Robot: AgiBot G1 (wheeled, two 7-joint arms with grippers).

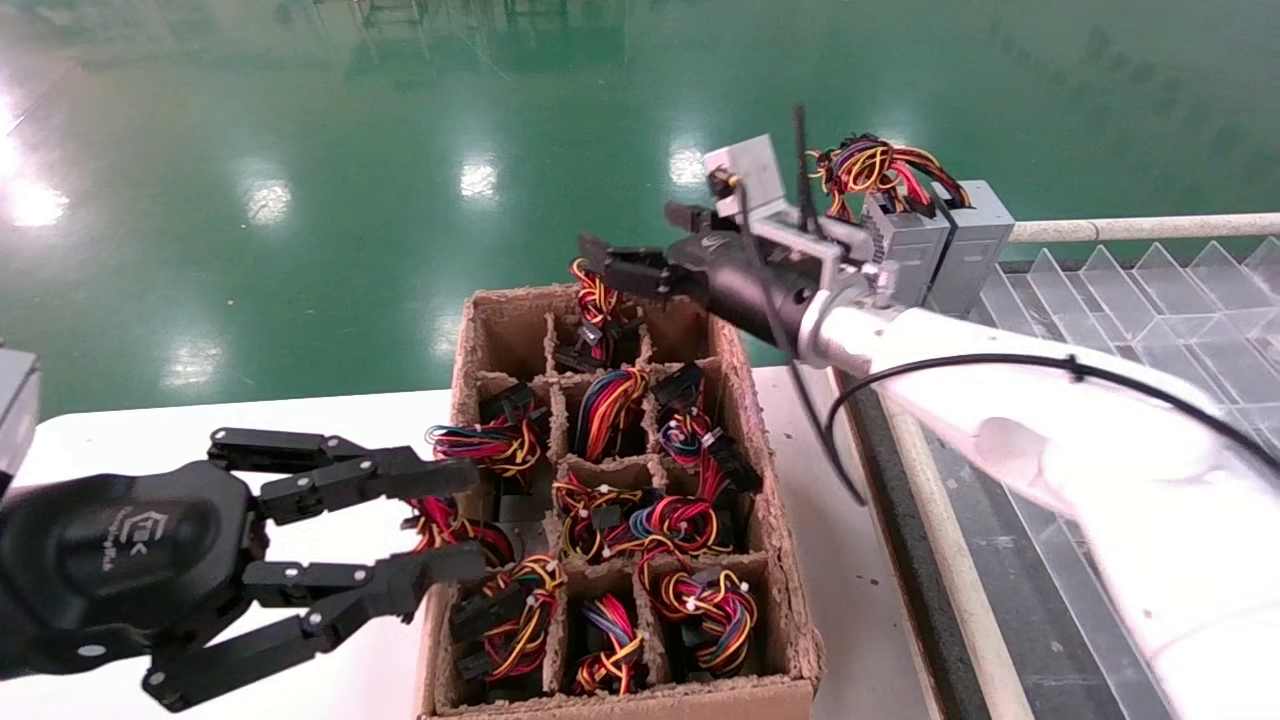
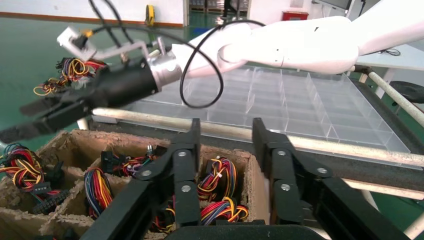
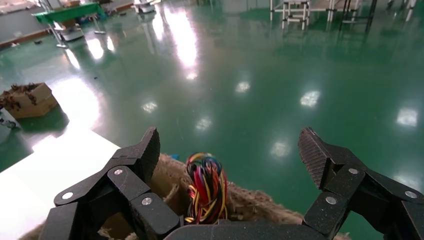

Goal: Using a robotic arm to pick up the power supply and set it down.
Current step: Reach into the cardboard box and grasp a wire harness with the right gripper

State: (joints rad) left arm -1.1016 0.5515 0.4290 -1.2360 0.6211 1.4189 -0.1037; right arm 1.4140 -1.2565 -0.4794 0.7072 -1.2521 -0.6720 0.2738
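A brown pulp box (image 1: 470,330) with divided cells holds several power supplies, each topped by a red, yellow and black wire bundle. My right gripper (image 1: 637,242) hovers open over the far row. One power supply (image 1: 597,300) sits right below it. Its wire bundle (image 3: 206,187) shows under the gap of the open right gripper (image 3: 230,145), untouched. Two more grey power supplies (image 1: 935,250) stand behind the right wrist. My left gripper (image 1: 465,520) is half closed at the box's left wall, and in its wrist view the left gripper (image 2: 226,130) holds nothing.
The box stands on a white table (image 1: 200,430). A clear plastic tray (image 1: 1150,300) with divided compartments lies to the right, past a black strip (image 1: 900,470) and a pale rail (image 1: 1140,228). Green floor lies beyond the table's far edge.
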